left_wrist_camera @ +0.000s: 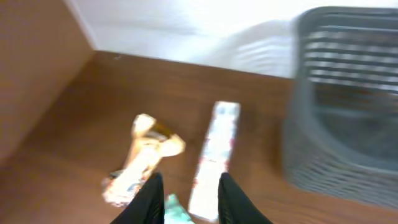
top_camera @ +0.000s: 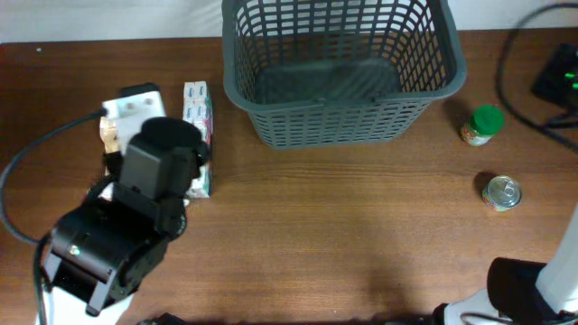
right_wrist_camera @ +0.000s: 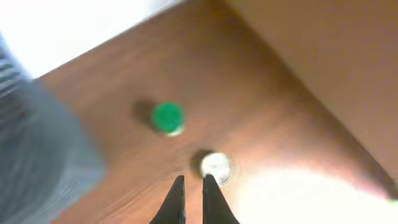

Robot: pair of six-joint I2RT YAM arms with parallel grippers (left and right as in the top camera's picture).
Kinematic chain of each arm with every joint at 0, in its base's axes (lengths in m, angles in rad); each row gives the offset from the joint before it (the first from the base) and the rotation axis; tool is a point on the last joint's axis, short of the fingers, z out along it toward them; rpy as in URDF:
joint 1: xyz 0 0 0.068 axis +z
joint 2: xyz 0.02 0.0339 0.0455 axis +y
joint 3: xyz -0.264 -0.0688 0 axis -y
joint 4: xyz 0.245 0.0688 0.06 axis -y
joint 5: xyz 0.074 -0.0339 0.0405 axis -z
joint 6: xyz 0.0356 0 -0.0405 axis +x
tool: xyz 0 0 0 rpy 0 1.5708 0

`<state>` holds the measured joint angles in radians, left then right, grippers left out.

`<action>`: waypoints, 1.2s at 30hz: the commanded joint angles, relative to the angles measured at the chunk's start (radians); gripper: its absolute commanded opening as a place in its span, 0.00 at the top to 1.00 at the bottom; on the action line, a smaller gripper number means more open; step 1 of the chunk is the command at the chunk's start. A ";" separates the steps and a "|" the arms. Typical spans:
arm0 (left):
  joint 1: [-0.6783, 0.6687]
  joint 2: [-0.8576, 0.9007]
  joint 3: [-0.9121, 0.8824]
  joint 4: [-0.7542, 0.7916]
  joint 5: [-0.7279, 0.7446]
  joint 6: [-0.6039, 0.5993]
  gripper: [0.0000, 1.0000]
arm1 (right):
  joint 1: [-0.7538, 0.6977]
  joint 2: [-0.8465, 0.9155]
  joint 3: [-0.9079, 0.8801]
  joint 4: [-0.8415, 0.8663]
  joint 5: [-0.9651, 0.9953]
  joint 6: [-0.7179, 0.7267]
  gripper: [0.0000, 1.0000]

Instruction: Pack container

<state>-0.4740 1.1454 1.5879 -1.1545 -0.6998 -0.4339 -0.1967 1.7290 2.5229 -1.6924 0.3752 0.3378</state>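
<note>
My left fingers (left_wrist_camera: 149, 204) are slightly apart, high above the near end of the long box (left_wrist_camera: 214, 155); right fingers (right_wrist_camera: 173, 204) are closed, empty. The container (top_camera: 334, 122) sits top centre of the overhead view, on the counter (top_camera: 361, 226).

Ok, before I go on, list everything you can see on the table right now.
container: one, dark grey, back centre of the table
long box: one, white with coloured print, left of the container
snack packet: one, tan and white, left of the long box
jar: one, green lid, right of the container
tin can: one, silvery, nearer the front than the jar
left claw: one, black, open, above the long box's near end
right claw: one, black, shut, hanging by the tin can
</note>
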 commanded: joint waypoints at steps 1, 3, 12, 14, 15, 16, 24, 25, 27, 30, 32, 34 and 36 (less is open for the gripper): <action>0.084 -0.005 0.016 -0.027 -0.050 -0.017 0.72 | -0.122 0.000 -0.005 -0.006 0.029 0.073 0.96; 0.144 -0.004 0.016 -0.044 -0.050 -0.019 0.48 | -0.199 0.008 -0.006 -0.006 -0.032 0.072 0.83; 0.388 -0.002 0.016 -0.051 -0.047 -0.023 0.00 | -0.431 0.042 -0.026 -0.006 -0.268 0.044 0.01; 0.420 0.003 0.016 -0.051 -0.039 -0.023 0.00 | -0.443 0.043 -0.055 -0.006 -0.279 0.045 0.01; 0.431 0.008 0.016 -0.051 -0.033 -0.022 0.00 | -0.444 0.043 -0.077 -0.006 -0.278 0.045 0.01; 0.439 0.011 0.016 -0.051 -0.026 -0.022 0.00 | -0.444 0.043 -0.102 -0.006 -0.278 0.045 0.01; 0.444 0.040 0.016 -0.051 0.008 -0.022 0.00 | -0.444 0.044 -0.492 0.047 -0.311 0.109 0.01; 0.444 0.043 0.016 -0.051 0.008 -0.022 0.00 | -0.444 0.044 -0.550 0.068 -0.320 0.109 0.01; 0.444 0.044 0.016 -0.051 0.008 -0.022 0.00 | -0.444 0.044 -0.636 0.113 -0.319 0.108 0.01; 0.444 0.045 0.016 -0.051 0.008 -0.022 0.00 | -0.444 0.044 -0.749 0.198 -0.320 0.079 0.01; 0.444 0.045 0.016 -0.051 0.008 -0.022 0.00 | -0.444 0.044 -0.800 0.244 -0.328 0.059 0.01; 0.444 0.045 0.016 -0.051 0.008 -0.022 0.00 | -0.444 0.044 -0.852 0.297 -0.351 0.032 0.01; 0.444 0.045 0.016 -0.051 0.008 -0.022 0.00 | -0.444 0.044 -0.887 0.333 -0.354 0.033 0.01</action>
<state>-0.0360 1.1877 1.5890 -1.2053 -0.6952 -0.4500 -0.6361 1.7798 1.6768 -1.3827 0.0460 0.3939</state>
